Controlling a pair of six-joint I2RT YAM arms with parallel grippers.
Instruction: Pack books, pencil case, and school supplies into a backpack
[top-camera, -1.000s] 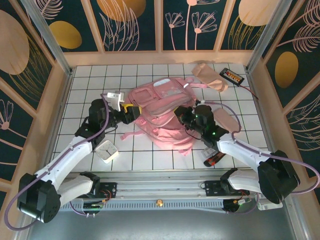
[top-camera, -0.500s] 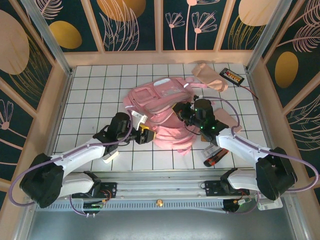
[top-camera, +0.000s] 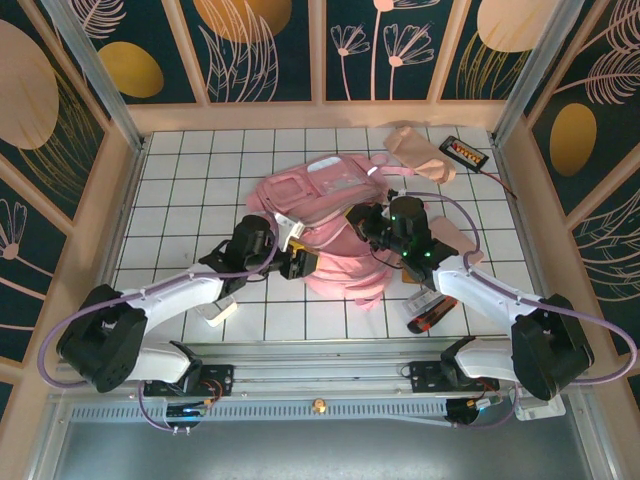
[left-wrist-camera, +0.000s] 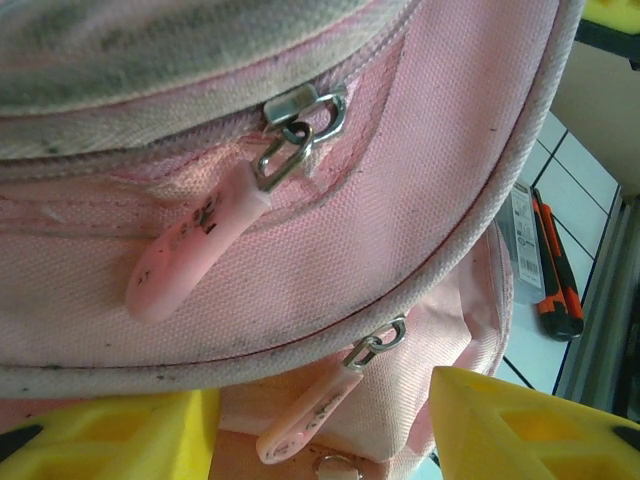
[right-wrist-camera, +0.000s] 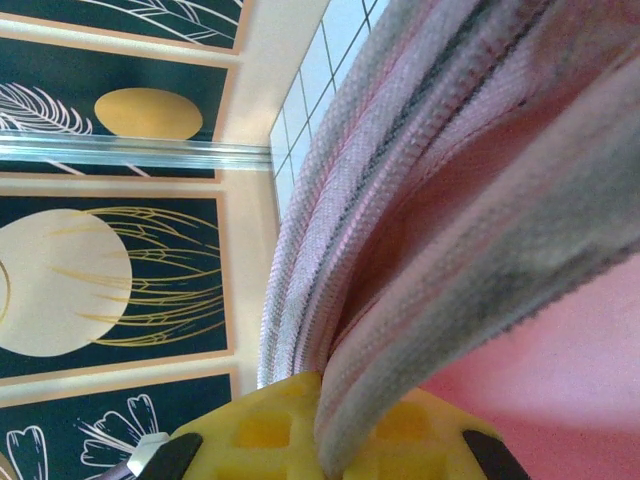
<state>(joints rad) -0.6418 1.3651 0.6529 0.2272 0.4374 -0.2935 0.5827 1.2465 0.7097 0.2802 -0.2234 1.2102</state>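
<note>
The backpack (top-camera: 325, 225) lies in the middle of the desk, with both claws at it. The right claw (top-camera: 363, 222) is closed tight on a fold of the backpack's fabric edge. In the right wrist view this fold comes out between its yellow fingers (right-wrist-camera: 250, 430). The left claw (top-camera: 297, 263) is at the near-left side of the backpack. Its jaws stand about half apart and hold nothing.

The relation that matters is in the left wrist view. The lower zip pull (left-wrist-camera: 310, 418) hangs between the two yellow fingers (left-wrist-camera: 110, 440), just beyond them. Its long axis slants from the metal ring down toward the left finger. The upper zip pull (left-wrist-camera: 190, 262) is farther away, on the seam above. So the left arm is the nearer one for the zip, and I judge it needs only a short advance before closing.

The pencil case (top-camera: 418, 152) lies near the far right corner of the desk.

Dark marks on the upper zip pull may be letters, but I cannot read them. The label on the black device (top-camera: 465, 152) is also too small to read.
</note>
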